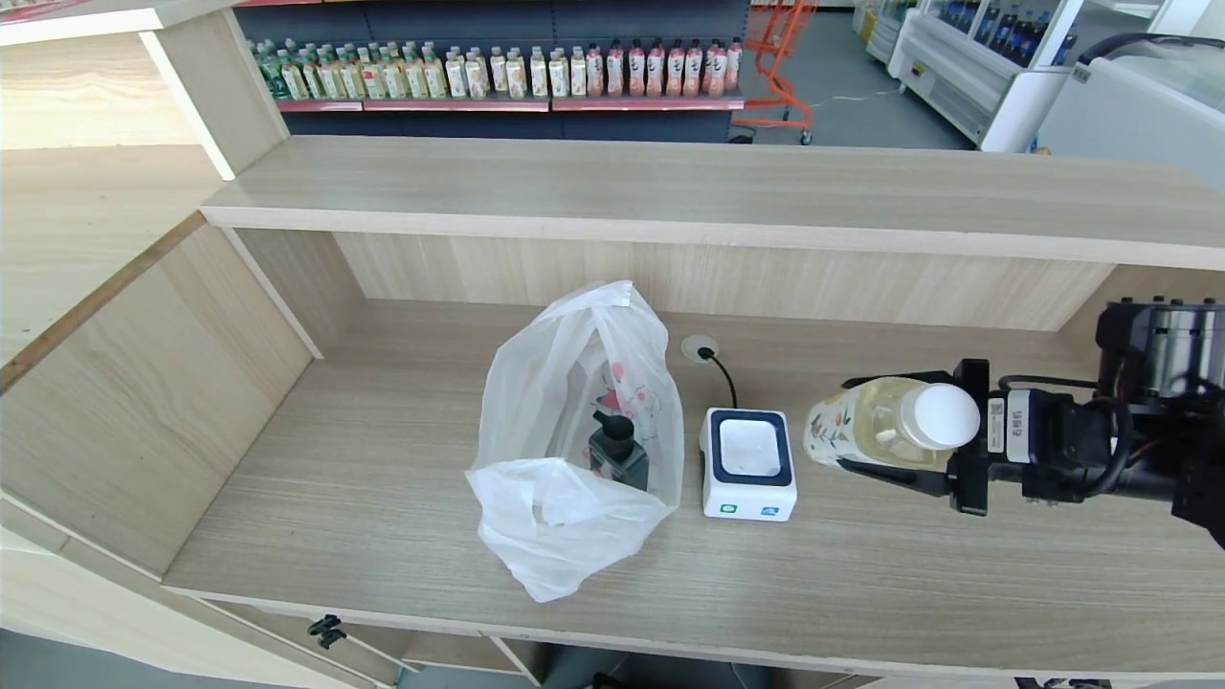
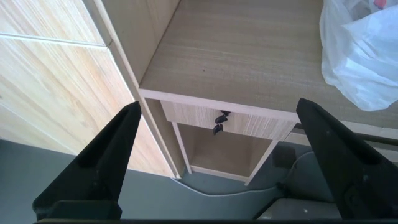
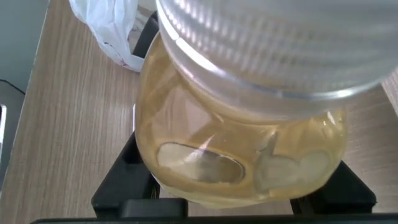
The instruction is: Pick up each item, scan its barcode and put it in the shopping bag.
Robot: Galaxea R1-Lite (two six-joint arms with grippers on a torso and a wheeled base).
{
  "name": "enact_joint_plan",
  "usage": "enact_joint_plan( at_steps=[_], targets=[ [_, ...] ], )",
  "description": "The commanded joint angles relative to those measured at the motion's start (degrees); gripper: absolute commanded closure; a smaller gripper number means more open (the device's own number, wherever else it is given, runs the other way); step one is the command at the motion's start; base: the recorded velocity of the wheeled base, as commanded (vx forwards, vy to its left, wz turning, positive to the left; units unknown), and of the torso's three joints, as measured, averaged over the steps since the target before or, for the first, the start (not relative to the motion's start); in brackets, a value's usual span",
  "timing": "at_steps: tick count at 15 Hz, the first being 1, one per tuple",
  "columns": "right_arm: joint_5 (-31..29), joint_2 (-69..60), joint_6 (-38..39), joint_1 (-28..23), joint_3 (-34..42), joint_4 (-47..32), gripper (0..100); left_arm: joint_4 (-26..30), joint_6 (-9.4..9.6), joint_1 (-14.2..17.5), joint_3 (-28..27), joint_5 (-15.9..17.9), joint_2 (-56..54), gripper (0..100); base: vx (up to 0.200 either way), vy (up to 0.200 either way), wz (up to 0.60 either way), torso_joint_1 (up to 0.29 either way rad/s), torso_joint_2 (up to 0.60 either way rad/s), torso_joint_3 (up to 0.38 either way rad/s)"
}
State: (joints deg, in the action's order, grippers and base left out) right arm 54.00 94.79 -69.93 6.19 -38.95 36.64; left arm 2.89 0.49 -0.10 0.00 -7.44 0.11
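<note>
Counter (image 1: 335, 498); pump bottle (image 1: 617, 448) in shopping bag (image 1: 545, 402)

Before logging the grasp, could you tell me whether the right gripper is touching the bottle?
Touching: the head view shows the right gripper clamped against both sides of the bottle.

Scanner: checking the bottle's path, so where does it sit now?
In the head view the scanner sits on the counter, just right of the shopping bag and left of the bottle held by the right gripper.

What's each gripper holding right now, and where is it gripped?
Right gripper holds the bottle by its body, clamped on opposite sides just below the cap. Left gripper is open and empty.
</note>
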Motion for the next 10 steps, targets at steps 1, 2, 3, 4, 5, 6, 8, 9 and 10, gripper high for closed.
enact_joint_plan(
  at_steps=[1,2,3,4,5,6,8,9,10],
  targets=[
    [0.58,5.58,-0.91,-0.04,-1.83,0.97,100,0.01,-0.05,0.01,0.0,-0.03,-0.02,0,0.0,0.0,0.0,0.0,0.0,0.0],
    [0.84,7.6,-1.44,-0.04,-1.92,3.08,100,0.01,-0.05,0.01,0.0,-0.03,-0.02,0,0.0,0.0,0.0,0.0,0.0,0.0],
    [1.89,9.0,-1.53,-0.04,-2.1,4.66,100,0.01,0.04,0.01,0.0,-0.03,-0.02,0,0.0,0.0,0.0,0.0,0.0,0.0],
    [2.69,11.2,-1.44,-0.04,-2.89,7.04,100,0.01,0.04,0.01,0.0,-0.03,-0.02,0,0.0,0.0,0.0,0.0,0.0,0.0],
    [2.77,12.43,-1.44,-0.04,-3.68,8.09,100,0.01,0.04,0.01,0.0,-0.03,-0.02,0,0.0,0.0,0.0,0.0,0.0,0.0],
    [2.77,13.4,-1.53,-0.04,-4.38,8.18,100,0.01,-0.05,0.01,0.0,-0.03,-0.02,0,0.0,0.0,0.0,0.0,0.0,0.0],
    [3.04,15.33,-1.53,0.22,-6.49,8.36,100,0.01,-0.05,0.01,0.0,-0.03,-0.02,0,0.0,0.0,0.0,0.0,0.0,0.0],
    [3.04,16.48,-1.53,0.75,-7.55,8.62,100,0.01,-0.05,0.01,0.0,-0.03,-0.02,0,0.0,0.0,0.0,0.0,0.0,0.0],
    [3.04,17.44,-1.53,1.28,-8.69,8.62,100,0.01,-0.05,0.01,0.0,-0.03,-0.02,0,0.0,0.0,0.0,0.0,0.0,0.0]
  ],
)
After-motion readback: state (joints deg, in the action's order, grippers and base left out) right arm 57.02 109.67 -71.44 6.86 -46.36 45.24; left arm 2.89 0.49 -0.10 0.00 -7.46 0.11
